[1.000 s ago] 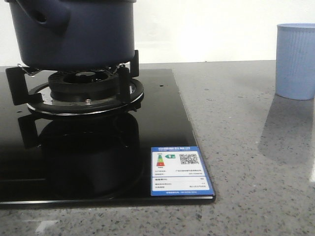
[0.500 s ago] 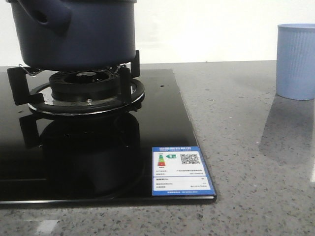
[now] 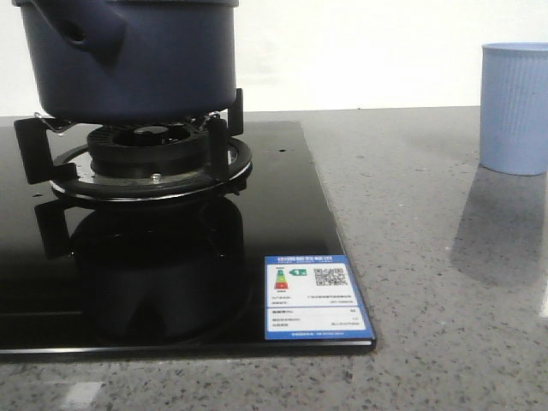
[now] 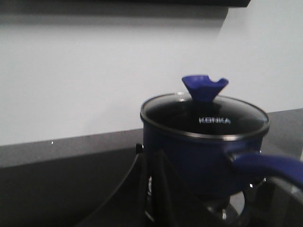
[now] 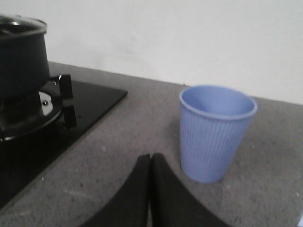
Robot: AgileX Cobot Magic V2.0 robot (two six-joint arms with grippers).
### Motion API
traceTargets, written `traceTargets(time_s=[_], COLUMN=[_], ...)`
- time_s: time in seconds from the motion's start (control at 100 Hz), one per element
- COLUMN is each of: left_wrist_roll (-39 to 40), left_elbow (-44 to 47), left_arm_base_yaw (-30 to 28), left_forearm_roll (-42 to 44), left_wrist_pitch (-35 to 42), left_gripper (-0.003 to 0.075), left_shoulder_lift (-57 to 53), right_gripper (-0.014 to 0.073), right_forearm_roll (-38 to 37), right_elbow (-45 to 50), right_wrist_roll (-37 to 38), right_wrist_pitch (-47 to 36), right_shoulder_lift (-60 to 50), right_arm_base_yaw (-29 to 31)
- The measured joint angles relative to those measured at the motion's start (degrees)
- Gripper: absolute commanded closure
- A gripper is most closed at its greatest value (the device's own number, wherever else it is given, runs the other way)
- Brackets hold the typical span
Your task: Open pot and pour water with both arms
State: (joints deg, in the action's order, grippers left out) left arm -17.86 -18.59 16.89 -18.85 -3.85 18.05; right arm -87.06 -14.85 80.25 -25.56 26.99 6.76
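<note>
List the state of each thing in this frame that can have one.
pot: on the burner support, lid on
lid: shut on the pot, knob up
cup: upright on the counter, open top, contents not visible
left gripper: shut, holding nothing
right gripper: shut, holding nothing

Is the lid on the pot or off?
On. The glass lid with its blue knob sits flat on the pot.

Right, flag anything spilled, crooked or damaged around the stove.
Nothing stands out. The pot sits level on the burner grate with its glass lid still on, the blue cup stands upright on the counter, and no water shows anywhere.
</note>
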Motion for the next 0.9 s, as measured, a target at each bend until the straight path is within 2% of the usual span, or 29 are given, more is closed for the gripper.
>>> traceTargets(time_s=[0.13,0.24,0.9], left_wrist_roll=[0.0,0.0,0.0], left_elbow=[7.12,8.85,8.9], left_arm_base_yaw=[0.0,0.0,0.0], left_forearm_roll=[-1.74,-2.31,-2.45], left_wrist_pitch=[2.31,5.78,7.3], left_gripper=[0.0739,0.0739,0.0739], left_shoulder_lift=[-8.09,-11.54,-12.21], right_gripper=[0.0659,0.066,0.066], right_forearm_roll=[2.77,3.83,4.42], right_elbow=[4.82,5.22,5.31], right_wrist_roll=[0.33,0.42,0.58], right_wrist_pitch=[2.75,4.38,5.22], right_shoulder_lift=[-3.99,-5.47,-5.7], right_arm_base_yaw=[0.0,0.0,0.0])
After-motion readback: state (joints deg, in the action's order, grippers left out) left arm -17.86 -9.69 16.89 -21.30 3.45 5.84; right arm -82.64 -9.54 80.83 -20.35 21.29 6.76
